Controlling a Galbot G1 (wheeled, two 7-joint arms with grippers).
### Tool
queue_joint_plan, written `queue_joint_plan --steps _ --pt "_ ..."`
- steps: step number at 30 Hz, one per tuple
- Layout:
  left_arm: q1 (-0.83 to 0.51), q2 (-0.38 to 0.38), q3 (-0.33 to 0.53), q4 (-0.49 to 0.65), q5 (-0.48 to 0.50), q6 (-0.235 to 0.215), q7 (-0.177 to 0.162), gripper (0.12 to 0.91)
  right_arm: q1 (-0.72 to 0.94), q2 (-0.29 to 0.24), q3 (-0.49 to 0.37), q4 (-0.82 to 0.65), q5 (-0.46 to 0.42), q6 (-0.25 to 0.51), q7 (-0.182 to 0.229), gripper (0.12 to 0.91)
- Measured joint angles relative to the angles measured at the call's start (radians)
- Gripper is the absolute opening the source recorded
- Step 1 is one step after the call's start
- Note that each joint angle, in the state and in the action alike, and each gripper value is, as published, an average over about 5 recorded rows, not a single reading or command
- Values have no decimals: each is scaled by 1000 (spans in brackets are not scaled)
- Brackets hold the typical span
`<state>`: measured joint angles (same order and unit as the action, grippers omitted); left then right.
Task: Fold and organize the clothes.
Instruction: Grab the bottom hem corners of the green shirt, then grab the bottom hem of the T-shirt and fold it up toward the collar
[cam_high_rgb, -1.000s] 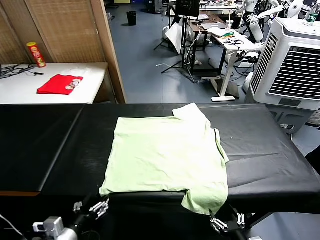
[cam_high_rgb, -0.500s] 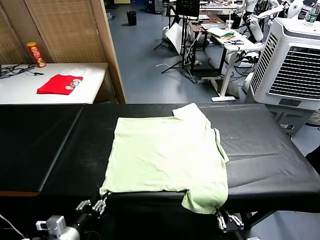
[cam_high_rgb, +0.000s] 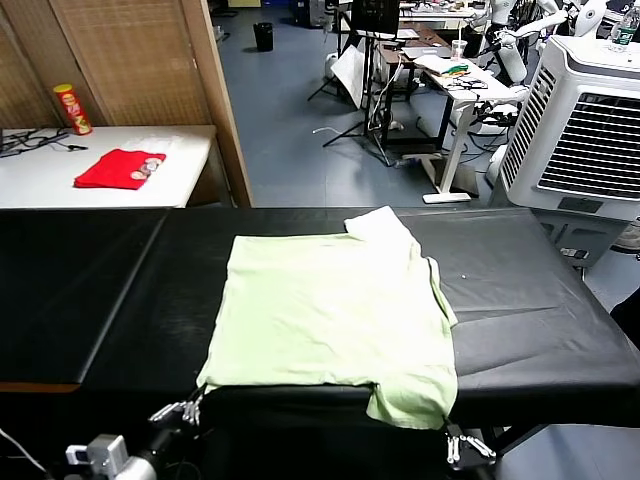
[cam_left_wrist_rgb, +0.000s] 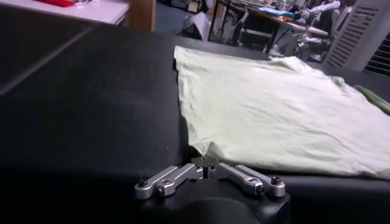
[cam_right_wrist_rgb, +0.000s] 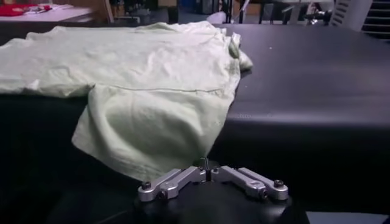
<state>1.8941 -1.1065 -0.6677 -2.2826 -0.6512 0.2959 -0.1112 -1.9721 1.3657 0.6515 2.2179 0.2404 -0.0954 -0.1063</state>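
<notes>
- On the black bench (cam_high_rgb: 110, 290) the pale green T-shirt (cam_high_rgb: 330, 310) lies spread flat, one part hanging over the near edge.
- Left gripper (cam_left_wrist_rgb: 207, 171) sits at the shirt's near left corner, fingers (cam_left_wrist_rgb: 183, 175) clamped on the hem.
- Right gripper (cam_right_wrist_rgb: 208, 170) sits just past the near bench edge, fingers (cam_right_wrist_rgb: 244, 178) pinched on the hanging part's lowest corner.

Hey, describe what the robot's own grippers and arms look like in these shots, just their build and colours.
Both the left gripper and the right gripper have bare silver metal linkage fingers joined by dark screws, mounted on a rounded black housing. In the head view a light grey block shows on the left arm. No markings are legible.
</notes>
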Motion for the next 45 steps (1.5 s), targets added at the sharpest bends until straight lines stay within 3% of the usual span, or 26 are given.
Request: queue_joint_plan --steps 6,11,28,45 --pt "-42 -24 -4 4 4 -26 -11 127 101 -30 25 -18 104 7 0 120" --pt "-111 -53 17 31 10 -26 -20 127 224 -61 12 -75 137 -5 4 120" --pt "-272 -86 99 136 189 -80 -16 127 639 -125 -99 -333 100 -46 43 120" --pt "-410 -31 187 279 303 -85 -17 127 822 -124 -178 -551 58 -49 41 120"
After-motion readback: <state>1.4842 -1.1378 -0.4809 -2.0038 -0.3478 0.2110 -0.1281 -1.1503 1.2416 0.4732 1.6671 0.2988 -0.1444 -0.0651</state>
